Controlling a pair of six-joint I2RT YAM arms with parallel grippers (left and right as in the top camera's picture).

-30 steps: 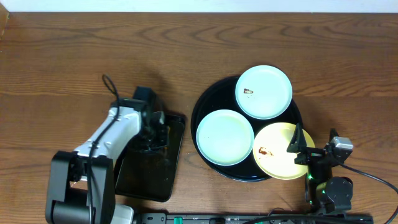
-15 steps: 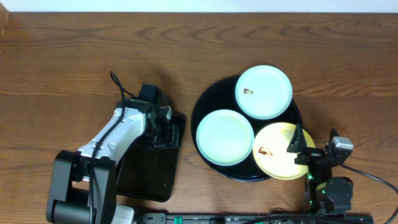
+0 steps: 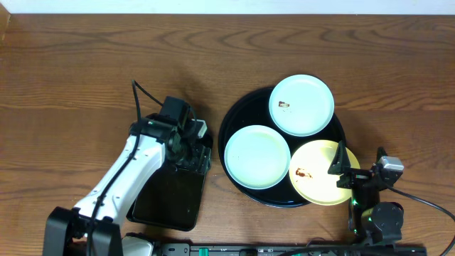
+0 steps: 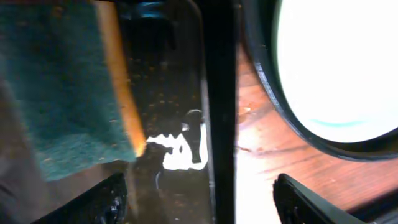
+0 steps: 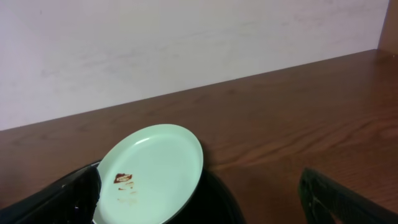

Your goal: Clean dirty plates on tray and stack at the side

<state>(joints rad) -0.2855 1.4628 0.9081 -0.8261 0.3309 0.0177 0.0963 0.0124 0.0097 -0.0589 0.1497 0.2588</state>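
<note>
Wooden table [image 3: 71, 71] is carrying the round black tray [image 3: 245, 114] of three plates [image 3: 257, 156], lying just right of your left gripper [image 4: 199, 199], whose jaws are standing spread, a green sponge [image 4: 56, 93] ahead-left. Your right gripper [image 5: 205, 205] is gaping, smudged pale blue plate [image 5: 152, 171] ahead.
</note>
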